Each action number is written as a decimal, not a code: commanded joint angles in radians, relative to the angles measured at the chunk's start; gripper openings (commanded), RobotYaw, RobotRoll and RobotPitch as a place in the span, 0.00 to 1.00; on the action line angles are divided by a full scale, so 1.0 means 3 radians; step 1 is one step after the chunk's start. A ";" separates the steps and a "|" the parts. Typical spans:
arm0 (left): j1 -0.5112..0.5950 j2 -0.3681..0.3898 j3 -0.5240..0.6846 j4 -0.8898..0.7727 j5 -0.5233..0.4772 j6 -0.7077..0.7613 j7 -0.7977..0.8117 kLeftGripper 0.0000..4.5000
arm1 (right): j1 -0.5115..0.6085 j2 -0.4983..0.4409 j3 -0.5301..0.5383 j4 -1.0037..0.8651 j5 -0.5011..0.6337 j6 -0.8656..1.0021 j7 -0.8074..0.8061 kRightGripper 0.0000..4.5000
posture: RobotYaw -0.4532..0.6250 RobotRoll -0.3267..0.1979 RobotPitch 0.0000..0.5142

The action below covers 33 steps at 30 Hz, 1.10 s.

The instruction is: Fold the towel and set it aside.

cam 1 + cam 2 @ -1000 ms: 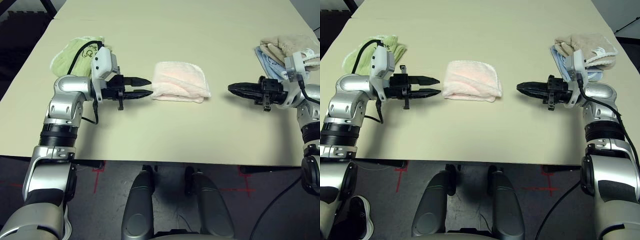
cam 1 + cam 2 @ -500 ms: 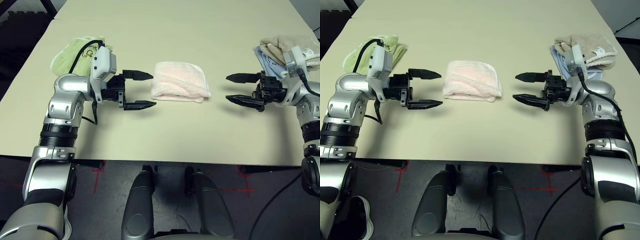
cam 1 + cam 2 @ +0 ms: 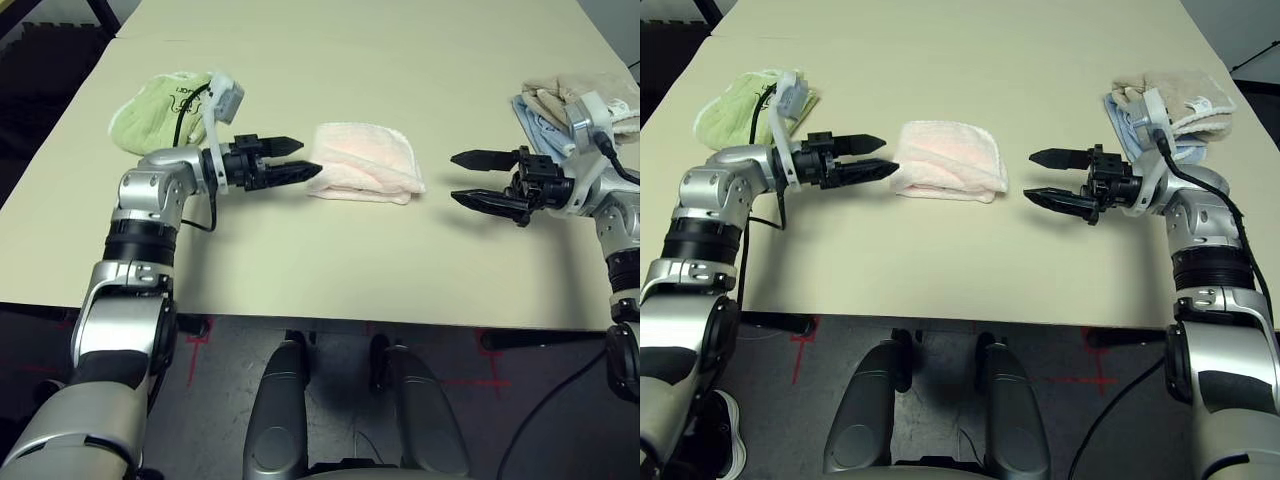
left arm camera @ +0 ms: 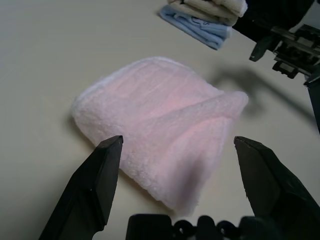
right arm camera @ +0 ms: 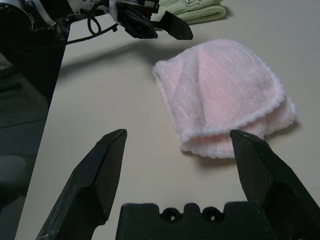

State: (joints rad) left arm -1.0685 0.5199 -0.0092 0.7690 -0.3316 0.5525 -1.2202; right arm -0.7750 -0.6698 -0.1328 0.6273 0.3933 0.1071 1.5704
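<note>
The broad beige table (image 3: 330, 260) carries the folded pale pink ribbed terry towel (image 3: 362, 161) at its middle, between the 2 grippers. The left gripper (image 3: 296, 161), fingers spread wide and holding nothing, has its tips just beside the towel's left edge. The right gripper (image 3: 468, 178), equally wide open and empty, hovers near the towel's right.

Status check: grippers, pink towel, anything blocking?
Left gripper open, at the towel's edge. Right gripper open, short of it. Pink towel folded on table, not set aside. Nothing blocking.
</note>
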 commanded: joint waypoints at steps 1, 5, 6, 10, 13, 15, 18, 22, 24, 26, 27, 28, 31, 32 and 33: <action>-0.0191 -0.0078 0.0022 0.0380 0.0037 0.0273 0.0056 1.00 | 0.0046 -0.0039 0.0010 -0.0022 -0.0003 -0.0028 0.0007 0.99 | 0.43 0.62 0.49; -0.0364 -0.0157 0.0058 0.0690 0.0077 0.0483 0.0185 1.00 | 0.0040 -0.0012 0.0022 -0.0028 0.0004 -0.0035 -0.0005 0.99 | 0.43 0.62 0.49; -0.0400 -0.0157 0.0041 0.0756 0.0111 0.0528 0.0215 1.00 | 0.0032 -0.0007 0.0024 -0.0023 0.0005 -0.0039 -0.0003 0.99 | 0.43 0.62 0.49; -0.0571 -0.0076 -0.0061 0.0981 0.0163 0.1111 0.0029 1.00 | -0.0023 -0.0005 0.0028 0.0024 -0.0002 -0.0045 0.0003 0.99 | 0.43 0.62 0.49; -0.0643 -0.0061 -0.0043 0.1017 0.0139 0.1387 -0.0051 1.00 | -0.0048 -0.0011 0.0033 0.0074 -0.0016 -0.0067 0.0019 0.99 | 0.44 0.62 0.50; -0.0685 -0.0079 -0.0016 0.1032 0.0116 0.1535 -0.0083 1.00 | -0.0069 -0.0005 0.0039 0.0116 -0.0028 -0.0092 0.0026 0.99 | 0.44 0.62 0.50; -0.0710 -0.0128 0.0029 0.1043 0.0104 0.1601 -0.0080 1.00 | -0.0094 0.0008 0.0050 0.0160 -0.0037 -0.0123 0.0035 0.99 | 0.44 0.62 0.50; -0.0731 -0.0249 0.0153 0.1087 0.0069 0.1586 0.0014 1.00 | -0.0104 0.0009 0.0058 0.0176 -0.0041 -0.0144 0.0047 0.99 | 0.44 0.62 0.50; -0.0744 -0.0310 0.0253 0.1130 0.0060 0.1505 0.0119 1.00 | -0.0097 0.0004 0.0057 0.0167 -0.0045 -0.0142 0.0049 0.99 | 0.44 0.62 0.50; -0.0759 -0.0355 0.0339 0.1173 0.0055 0.1434 0.0213 1.00 | -0.0087 -0.0001 0.0055 0.0150 -0.0047 -0.0138 0.0049 0.99 | 0.43 0.62 0.50; -0.0773 -0.0372 0.0387 0.1201 0.0043 0.1419 0.0265 1.00 | -0.0082 -0.0004 0.0054 0.0140 -0.0047 -0.0132 0.0047 0.99 | 0.43 0.62 0.50; -0.0790 -0.0383 0.0428 0.1233 0.0035 0.1417 0.0305 1.00 | -0.0080 -0.0006 0.0053 0.0133 -0.0047 -0.0129 0.0046 0.99 | 0.43 0.62 0.50; -0.0829 -0.0394 0.0451 0.1315 0.0079 0.1390 0.0350 1.00 | -0.0079 -0.0012 0.0052 0.0127 -0.0052 -0.0129 0.0043 0.99 | 0.43 0.62 0.50; -0.0840 -0.0395 0.0433 0.1338 0.0105 0.1388 0.0347 1.00 | -0.0080 -0.0013 0.0052 0.0129 -0.0054 -0.0130 0.0042 0.99 | 0.43 0.62 0.50; -0.0848 -0.0395 0.0395 0.1358 0.0139 0.1389 0.0325 1.00 | -0.0082 -0.0013 0.0053 0.0130 -0.0056 -0.0133 0.0042 0.99 | 0.43 0.62 0.50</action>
State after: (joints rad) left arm -1.3124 0.4061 0.1188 1.1561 -0.3091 0.9726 -1.1225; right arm -0.8060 -0.6621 -0.1241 0.6708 0.3804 0.0714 1.5775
